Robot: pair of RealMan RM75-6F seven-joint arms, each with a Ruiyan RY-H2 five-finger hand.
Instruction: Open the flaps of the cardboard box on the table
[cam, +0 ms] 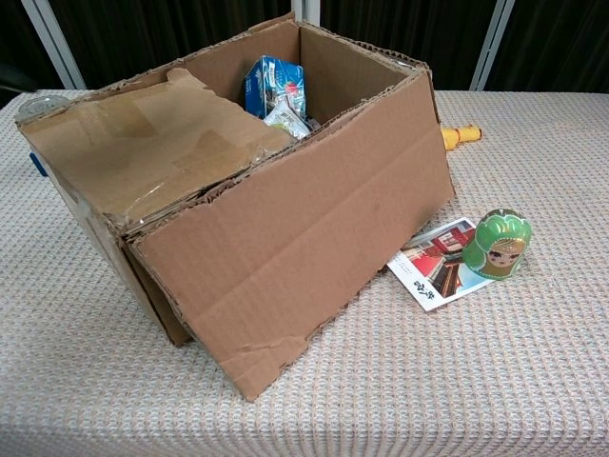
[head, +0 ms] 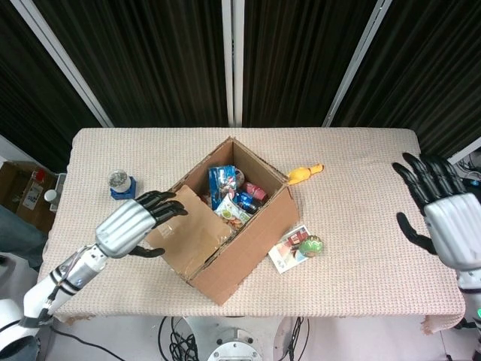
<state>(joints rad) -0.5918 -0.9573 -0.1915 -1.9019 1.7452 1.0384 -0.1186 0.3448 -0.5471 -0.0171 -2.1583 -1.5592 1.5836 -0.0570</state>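
The cardboard box point(head: 240, 233) point(cam: 304, 238) sits skewed at the table's middle, packets showing inside. Its far-right flap is folded out and down. One taped flap point(head: 192, 229) point(cam: 157, 143) still lies flat over the box's near-left half. My left hand point(head: 139, 223) hovers above that flap's left edge with its fingers spread and nothing in it. Off past the table's right edge my right hand point(head: 440, 210) is raised, its fingers spread, holding nothing. Neither hand shows in the chest view.
A green nesting doll point(head: 312, 244) point(cam: 499, 245) stands on a card point(head: 289, 250) right of the box. A yellow toy point(head: 304, 174) point(cam: 461, 135) lies behind the box. A glass ball on a blue base point(head: 120, 184) is at the left.
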